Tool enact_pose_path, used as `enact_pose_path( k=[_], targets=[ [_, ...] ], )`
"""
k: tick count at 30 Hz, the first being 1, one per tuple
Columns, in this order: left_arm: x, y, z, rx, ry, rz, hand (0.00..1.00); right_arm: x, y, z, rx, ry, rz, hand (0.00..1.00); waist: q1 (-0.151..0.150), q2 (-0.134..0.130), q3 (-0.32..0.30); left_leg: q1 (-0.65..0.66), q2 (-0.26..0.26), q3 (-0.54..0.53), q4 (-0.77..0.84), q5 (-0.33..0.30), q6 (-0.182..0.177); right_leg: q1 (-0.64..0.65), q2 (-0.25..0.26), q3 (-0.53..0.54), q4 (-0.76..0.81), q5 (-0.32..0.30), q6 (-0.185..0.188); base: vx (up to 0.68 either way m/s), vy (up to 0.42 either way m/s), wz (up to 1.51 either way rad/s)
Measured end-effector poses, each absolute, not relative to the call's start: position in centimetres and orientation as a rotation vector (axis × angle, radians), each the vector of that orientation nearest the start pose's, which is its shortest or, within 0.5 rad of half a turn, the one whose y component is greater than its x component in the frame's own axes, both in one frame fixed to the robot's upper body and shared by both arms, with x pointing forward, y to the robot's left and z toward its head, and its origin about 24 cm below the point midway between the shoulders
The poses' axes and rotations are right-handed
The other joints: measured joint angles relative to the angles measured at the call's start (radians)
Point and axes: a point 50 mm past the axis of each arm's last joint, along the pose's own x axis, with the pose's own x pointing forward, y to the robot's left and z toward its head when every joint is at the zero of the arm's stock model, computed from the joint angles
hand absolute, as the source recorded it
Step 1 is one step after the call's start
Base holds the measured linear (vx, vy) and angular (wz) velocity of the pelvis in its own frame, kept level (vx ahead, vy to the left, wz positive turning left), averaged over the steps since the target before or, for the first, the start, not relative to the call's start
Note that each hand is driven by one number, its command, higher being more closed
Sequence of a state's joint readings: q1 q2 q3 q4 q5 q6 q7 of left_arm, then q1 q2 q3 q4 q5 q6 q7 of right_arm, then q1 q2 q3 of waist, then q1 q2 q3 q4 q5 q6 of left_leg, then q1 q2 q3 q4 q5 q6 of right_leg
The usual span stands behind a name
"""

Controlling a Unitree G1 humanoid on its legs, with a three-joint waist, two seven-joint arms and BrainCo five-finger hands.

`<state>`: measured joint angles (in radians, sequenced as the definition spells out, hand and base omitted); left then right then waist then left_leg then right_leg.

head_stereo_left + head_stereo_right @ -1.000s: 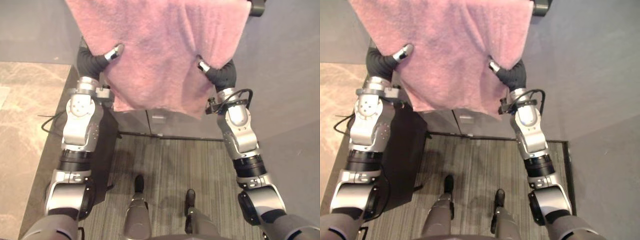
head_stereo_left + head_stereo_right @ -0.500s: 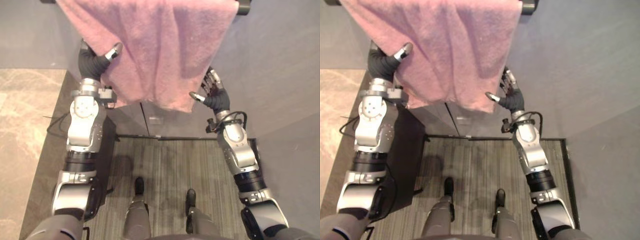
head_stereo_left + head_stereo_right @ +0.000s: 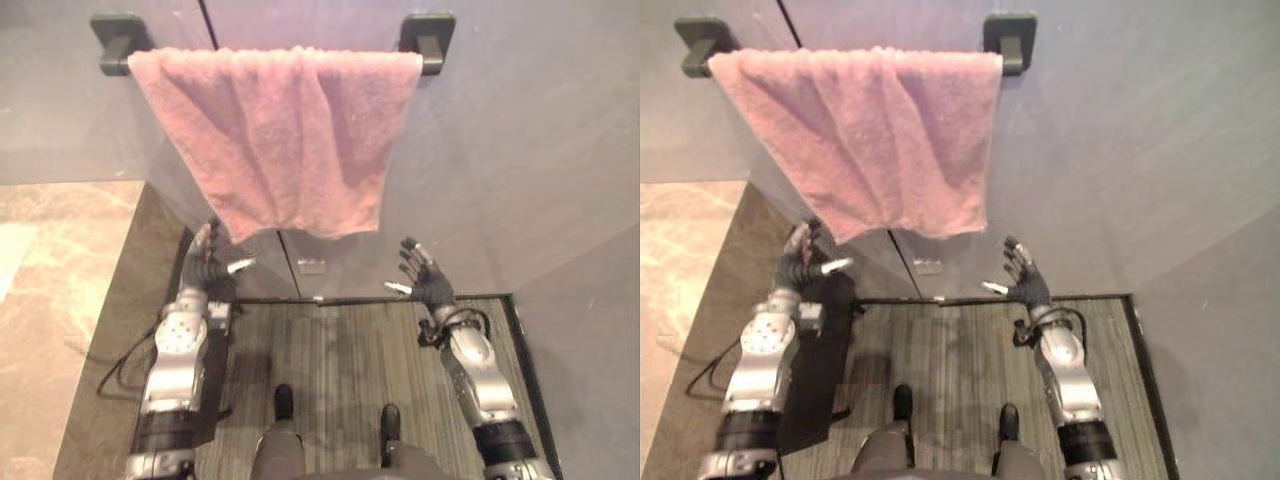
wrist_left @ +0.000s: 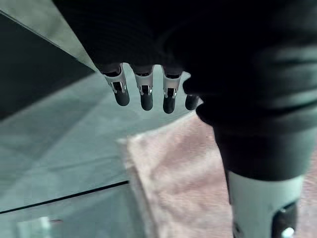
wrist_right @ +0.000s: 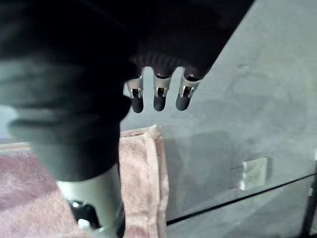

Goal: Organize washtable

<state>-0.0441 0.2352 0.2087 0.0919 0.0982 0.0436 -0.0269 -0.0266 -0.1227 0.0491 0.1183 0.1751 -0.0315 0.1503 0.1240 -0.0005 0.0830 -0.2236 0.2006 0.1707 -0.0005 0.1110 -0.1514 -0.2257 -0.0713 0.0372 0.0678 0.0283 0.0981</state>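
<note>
Two hands are being held open and empty beneath a pink towel [image 3: 285,140], neither one touching it. The towel is being carried over a dark rail [image 3: 112,68] between a left bracket [image 3: 118,38] and a right bracket [image 3: 428,38], both dark, blocky and square-cornered, fixed to a smooth grey wall [image 3: 520,150].

In the eye views the whole towel is being shown: a soft, nubbly terry cloth hanging in loose vertical folds, its left side slanting inward toward the lower edge. The left hand [image 3: 208,272] is being held just below the towel's lower left corner, fingers spread and straight. The right hand [image 3: 425,285] is being held lower and off to the right of the towel, fingers likewise spread. A small pale plate [image 3: 311,266] is being shown on the wall under the towel, and below it a ribbed grey-brown mat [image 3: 340,360] beside a beige marbled countertop [image 3: 50,280].

In the left wrist view the fingers [image 4: 143,94] are being seen straight, with a towel corner past them. In the right wrist view the towel's stitched side hem is being shown close up, with the plate beside it.
</note>
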Motion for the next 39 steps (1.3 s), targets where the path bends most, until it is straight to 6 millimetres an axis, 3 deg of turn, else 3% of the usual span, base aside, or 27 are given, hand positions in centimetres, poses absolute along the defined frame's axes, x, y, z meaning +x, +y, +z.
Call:
enact_pose_path(
  k=[5,7,10,11,15,19,24,31,39],
  targets=[
    [21.4,26.3,1.3,0.361,0.248,0.254,0.0,22.9,-15.6,0.0,0.076,0.17,0.268,0.0,-0.002,-0.001,-0.06,0.059,-0.022,-0.025,-0.069,0.0,0.002,0.02,-0.005,0.009,-0.015,-0.015,0.002,-0.02,0.023,-0.05],
    [20.6,26.1,2.1,0.379,0.221,0.251,0.0,22.7,-15.5,0.4,0.098,0.148,0.295,0.0,-0.004,-0.001,-0.062,0.068,-0.026,-0.036,-0.075,0.001,0.002,0.032,-0.006,0.009,-0.021,-0.015,0.002,0.01,0.012,-0.02],
    [20.6,24.6,5.3,0.376,0.05,0.187,0.0,23.0,-15.2,2.5,0.171,0.043,0.342,0.0,-0.004,0.0,-0.062,0.069,-0.031,-0.039,-0.075,0.003,0.0,0.038,-0.012,0.005,-0.035,-0.009,0.006,0.01,0.016,0.02],
    [20.9,23.7,7.0,0.309,-0.069,0.154,0.0,23.4,-14.9,3.8,0.216,-0.027,0.359,0.0,-0.006,0.0,-0.062,0.069,-0.036,-0.042,-0.076,0.005,0.002,0.047,-0.016,0.005,-0.04,-0.003,0.014,0.05,0.024,0.04],
    [22.5,21.5,10.6,0.127,-0.315,0.057,0.0,25.3,-13.6,7.2,0.273,-0.191,0.417,0.0,-0.007,0.0,-0.062,0.067,-0.048,-0.044,-0.085,0.016,0.017,0.044,-0.027,0.004,-0.041,0.01,0.015,0.03,0.037,0.02],
    [25.8,18.1,16.3,-0.06,-0.608,-0.043,0.0,28.2,-9.2,13.6,0.278,-0.431,0.546,0.0,-0.001,0.001,-0.051,0.021,-0.049,-0.044,-0.082,0.028,0.028,-0.011,-0.028,0.006,-0.017,0.013,0.017,0.0,0.009,0.0],
    [28.3,15.7,22.1,-0.216,-0.817,-0.111,0.0,30.3,-6.5,19.3,0.308,-0.6,0.564,0.0,0.002,0.004,0.016,-0.041,-0.048,-0.042,-0.051,0.03,0.031,-0.083,-0.027,0.014,0.032,0.011,0.018,-0.06,0.027,-0.01],
    [30.1,15.1,26.3,-0.324,-0.914,-0.108,0.0,31.5,-5.5,23.7,0.379,-0.687,0.551,0.0,0.003,0.008,0.067,-0.087,-0.044,-0.031,-0.048,0.041,0.032,-0.15,-0.025,0.015,0.079,-0.003,0.016,0.0,0.0,0.0],
    [30.3,15.2,27.9,-0.346,-0.969,-0.08,0.0,31.6,-5.6,25.4,0.39,-0.727,0.548,0.0,0.001,0.008,0.081,-0.093,-0.043,-0.028,-0.05,0.04,0.032,-0.156,-0.026,0.002,0.079,-0.004,0.016,0.0,0.004,0.0]
  ],
)
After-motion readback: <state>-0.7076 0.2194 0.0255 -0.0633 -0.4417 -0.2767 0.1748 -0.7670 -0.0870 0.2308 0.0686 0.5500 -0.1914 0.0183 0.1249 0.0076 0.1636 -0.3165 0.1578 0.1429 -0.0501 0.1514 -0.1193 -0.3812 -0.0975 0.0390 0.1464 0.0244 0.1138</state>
